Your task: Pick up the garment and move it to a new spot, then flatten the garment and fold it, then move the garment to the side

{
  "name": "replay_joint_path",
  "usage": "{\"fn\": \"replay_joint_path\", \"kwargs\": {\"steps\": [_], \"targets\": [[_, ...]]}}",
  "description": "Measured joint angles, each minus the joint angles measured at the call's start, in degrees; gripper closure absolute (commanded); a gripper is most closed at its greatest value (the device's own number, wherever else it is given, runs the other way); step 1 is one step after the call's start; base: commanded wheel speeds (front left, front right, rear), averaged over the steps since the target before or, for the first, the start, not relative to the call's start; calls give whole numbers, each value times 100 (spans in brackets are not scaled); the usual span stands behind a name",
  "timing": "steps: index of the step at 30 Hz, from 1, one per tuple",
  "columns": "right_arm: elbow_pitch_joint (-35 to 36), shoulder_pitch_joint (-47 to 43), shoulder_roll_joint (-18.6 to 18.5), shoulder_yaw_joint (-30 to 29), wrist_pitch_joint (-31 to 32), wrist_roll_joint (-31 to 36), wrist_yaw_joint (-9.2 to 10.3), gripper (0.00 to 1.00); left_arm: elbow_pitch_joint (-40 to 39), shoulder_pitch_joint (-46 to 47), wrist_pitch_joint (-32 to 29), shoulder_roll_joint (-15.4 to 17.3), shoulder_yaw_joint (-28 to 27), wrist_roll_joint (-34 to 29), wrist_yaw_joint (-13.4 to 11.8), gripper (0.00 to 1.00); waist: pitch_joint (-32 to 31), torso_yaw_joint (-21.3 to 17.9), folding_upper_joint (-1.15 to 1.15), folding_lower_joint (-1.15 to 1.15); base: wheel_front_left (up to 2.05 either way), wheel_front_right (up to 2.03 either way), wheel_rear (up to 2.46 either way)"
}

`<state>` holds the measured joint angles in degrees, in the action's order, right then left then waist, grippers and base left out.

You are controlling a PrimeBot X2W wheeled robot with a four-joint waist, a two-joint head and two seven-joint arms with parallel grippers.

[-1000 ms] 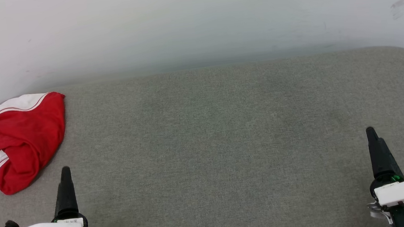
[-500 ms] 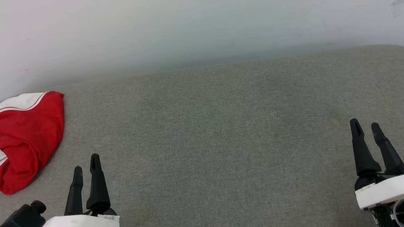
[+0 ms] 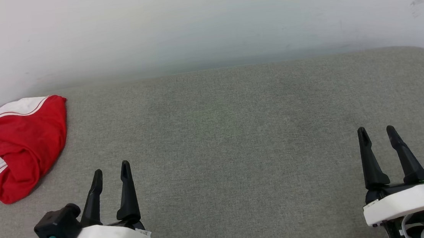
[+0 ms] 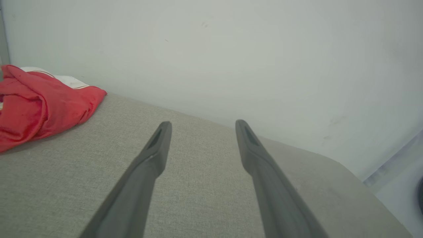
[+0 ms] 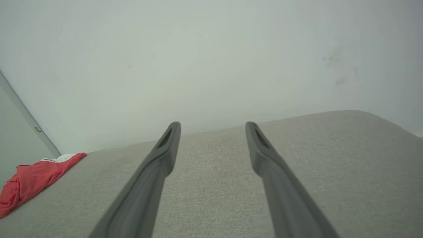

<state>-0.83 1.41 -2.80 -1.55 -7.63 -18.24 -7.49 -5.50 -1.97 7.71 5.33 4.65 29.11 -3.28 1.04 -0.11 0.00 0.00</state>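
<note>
Head view puts the garment at the far left of the grey fabric-covered worktop, close to its back edge and the pale wall. It lies in a loose, crumpled heap: red cloth, a white sleeve with striped trim at the top, and another bit of white trim low on its left side. It looks like thin, light jersey cloth, limp and a little slick. Nothing in it should break, and it will likely hang and unfurl once lifted rather than keep a shape. A pinch on a raised fold or on the thicker trimmed sleeve edge would probably hold better than a grab at the flat middle, where a single layer may slip out.

Right of the heap and nearer the robot, well apart from the cloth, the left fingers stand spread wide over bare worktop with nothing between them. In the left wrist view the garment sits off to their left. Far over at the right, the right fingers are likewise parted wide, empty and touching nothing.
</note>
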Motion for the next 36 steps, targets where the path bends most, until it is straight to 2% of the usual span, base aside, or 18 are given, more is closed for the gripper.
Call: {"fn": "replay_joint_path", "kwargs": {"steps": [8, 17, 20, 23, 26, 27, 36], "targets": [[35, -21, 0, -46, -118, 679, 0, 0, -88, -9, 113, 328, 464, -544, -397, 0, 5, 9, 0, 0, 0, 0, 0], [38, -31, -1, -43, -247, 1314, -1, 0, -163, -3, 240, 704, 1159, -1137, -966, 0, -6, 1, 0, 0, 0, 0, 0], [65, -32, -1, -27, -288, 1437, -1, 0, -213, 3, 280, 757, 1324, -1223, -1178, 0, -8, -3, 0, 0, 0, 0, 0], [87, -36, -1, -12, -323, 1354, -1, 0, -353, 4, 313, 708, 1307, -1117, -1262, 0, -5, -2, 0, 0, 0, 0, 0], [96, -59, -1, -10, -357, 1257, -1, 0, -437, 1, 359, 667, 1190, -1112, -1251, 0, 5, -3, 0, 0, 0, 0, 0], [71, -73, -2, -46, -396, 1129, -1, 0, -459, -49, 397, 495, 961, -971, -1085, 0, 18, -3, 0, 0, 0, 0, 0], [-166, -87, -2, -141, -502, 938, -1, 0, -288, -315, 497, 104, 347, -1274, -96, 0, 37, 6, 0, 0, 0, 0, 0]]}}
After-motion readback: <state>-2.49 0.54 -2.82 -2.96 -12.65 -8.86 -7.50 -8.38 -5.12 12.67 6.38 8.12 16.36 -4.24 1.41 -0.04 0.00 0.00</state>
